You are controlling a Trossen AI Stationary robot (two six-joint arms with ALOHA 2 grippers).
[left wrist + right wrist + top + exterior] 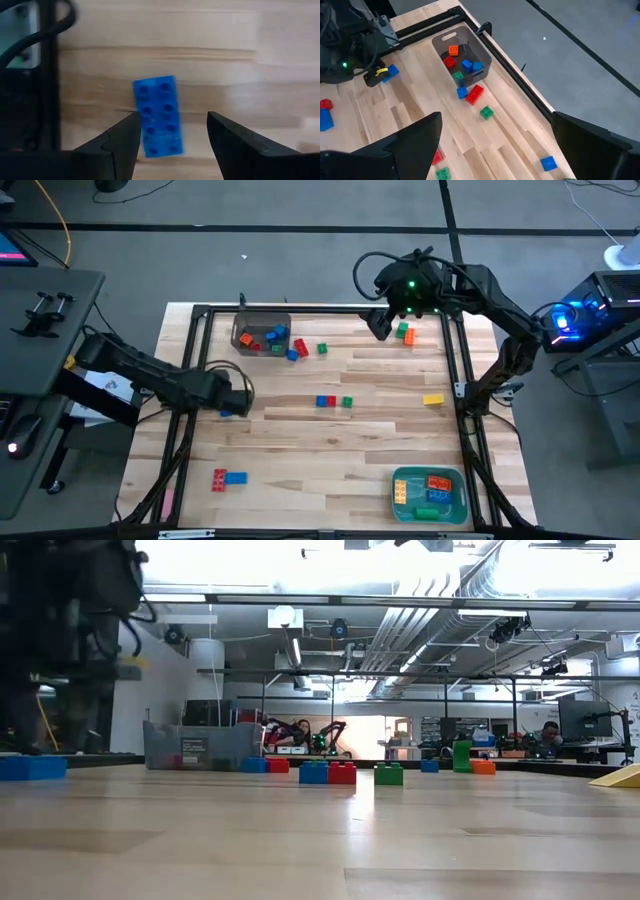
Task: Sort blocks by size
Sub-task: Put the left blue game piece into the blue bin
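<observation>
A long blue block (pixel 157 115) lies flat on the wooden table, studs up, near its left side (pixel 232 412). My left gripper (pixel 172 125) hangs over it, open and pointing down, one finger on each side; the block sits closer to one finger (pixel 125 137). My right gripper (pixel 495 145) is open and holds nothing, high over the table's far right (pixel 380 325). Loose blocks lie about: a blue, red and green row (pixel 332 401) mid-table, a yellow one (pixel 432 399), a red and blue pair (pixel 228 477), and a green and orange pair (pixel 404 332).
A grey bin (pixel 245 320) holding several blocks stands at the far left, with red, blue and green blocks (pixel 300 350) beside it. A teal bin (pixel 462 498) with several blocks sits at the near right. A black frame (pixel 200 311) runs around the table.
</observation>
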